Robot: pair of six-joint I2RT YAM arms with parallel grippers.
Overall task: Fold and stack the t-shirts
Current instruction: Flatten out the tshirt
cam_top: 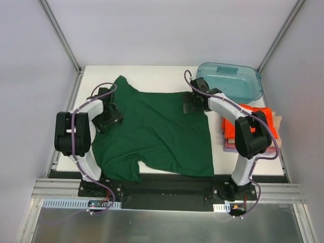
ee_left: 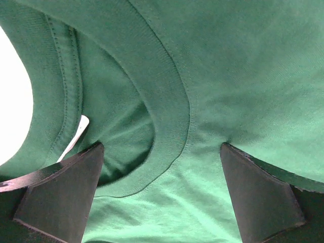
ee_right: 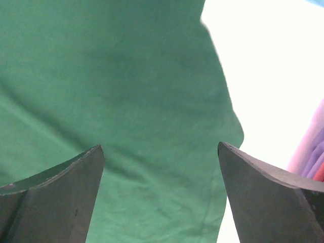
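Shirt layout: green t-shirt [cam_top: 162, 131] lies spread flat on the white table [cam_top: 152, 73], filling its left and middle. Long axis runs left-right, with the collar [ee_left: 172, 126] pointing left and the hem at the right. One sleeve points far-left, the other near-left, with some creasing at the near sleeve.

Left gripper [cam_top: 114, 119] sits low over the collar end. Its jaws are spread wide and hold nothing. In the left wrist view the ribbed neckband curves between the two fingers [ee_left: 66, 192], and a white label [ee_left: 76, 135] shows inside the neck. Cannot tell if the tips touch the cloth.

Right gripper [cam_top: 193, 104] sits low over the far-right corner of the hem. It too is wide open and grips nothing. The right wrist view shows the hem edge running between its fingers [ee_right: 268, 197], with bare table to the right.

Folded stack is at the right, a narrow gap from the hem and partly under the right arm: orange shirt [cam_top: 229, 128] on top, pink edges [cam_top: 229, 147] beneath, beige [cam_top: 277, 121] peeking out at the right.

Teal tub [cam_top: 230, 81] stands at the far right, just beyond the stack.
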